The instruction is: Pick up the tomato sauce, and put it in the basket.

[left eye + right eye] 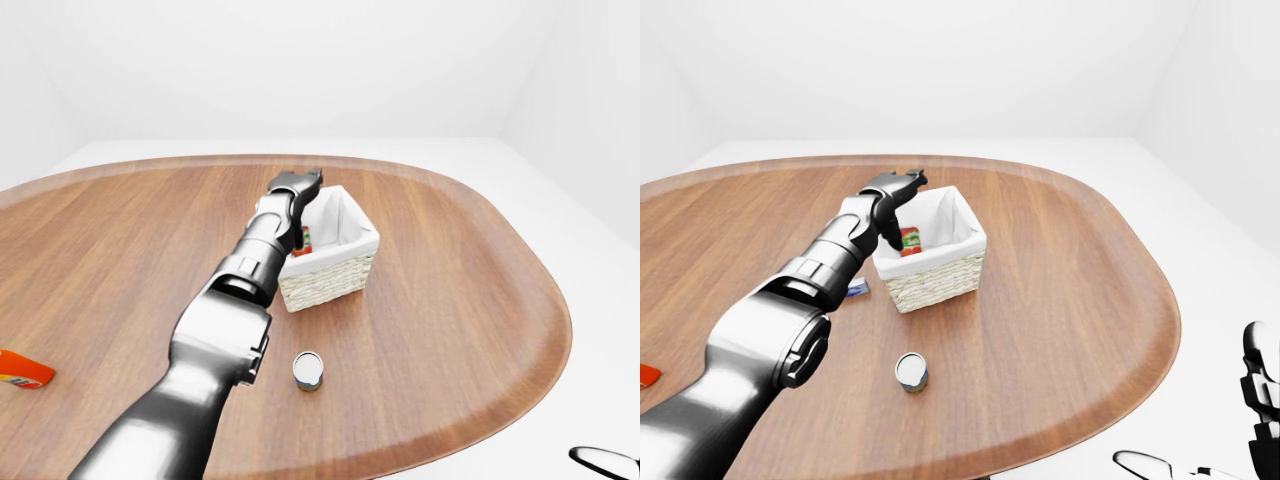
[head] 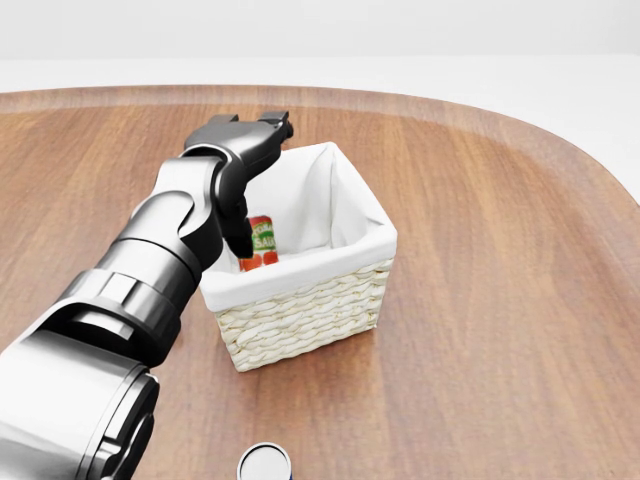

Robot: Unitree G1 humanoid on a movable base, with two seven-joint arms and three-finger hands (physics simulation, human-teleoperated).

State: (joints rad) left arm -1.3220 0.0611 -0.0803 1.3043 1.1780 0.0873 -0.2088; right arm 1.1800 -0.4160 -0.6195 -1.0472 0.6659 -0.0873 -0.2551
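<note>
The tomato sauce can, red with a green label, is still dropping inside the white-lined wicker basket, near its front left. My left hand hovers over the basket's upper left rim with its fingers spread and nothing in them. The arm hides part of the can and the basket's left side. At the far right edge of the right-eye view my right hand shows as a dark shape, away from the table, and its fingers are too unclear to read.
A small can with a silver lid stands on the wooden table, below the basket. An orange-red packet lies at the left edge of the left-eye view. A small blue item peeks out beside my left arm.
</note>
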